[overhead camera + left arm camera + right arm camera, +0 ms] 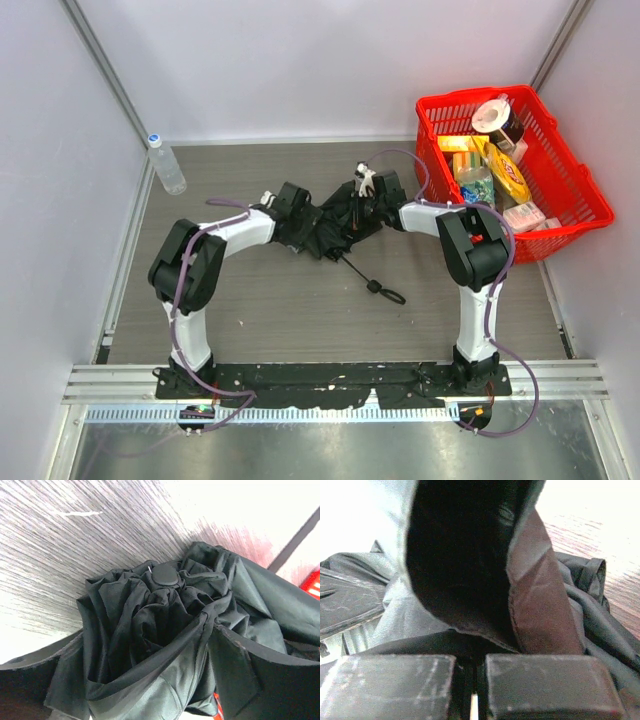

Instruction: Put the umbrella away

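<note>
Bolted at the near edge of the table (250, 320), left and right. On the left, up to a raised elbow, then forward and inward to the left gripper (312, 226), lying low at the table's middle against the left end of the umbrella (345, 218). On the right, mirrored: up to a bent elbow, then forward and inward to the right gripper (370, 195), meeting the umbrella's far right side. From above, only a crumpled black heap between the two wrists, with its wrist strap (378, 282) trailing toward the near edge and ending in a loop. Seen only from the left wrist: fingers (250, 675) spread wide on either side of the bunched canopy, fabric bulging between and touching them, round black cap (165, 575) facing the camera; hard to tell whether squeezing. Seen only from the right wrist: fingertips (540, 680) closed to a sliver, pinching a fold of canopy standing up just beyond them. Farther back, a clear water bottle (167, 165) by the far left corner and a red basket (570, 235) of groceries at the far right corner.
</note>
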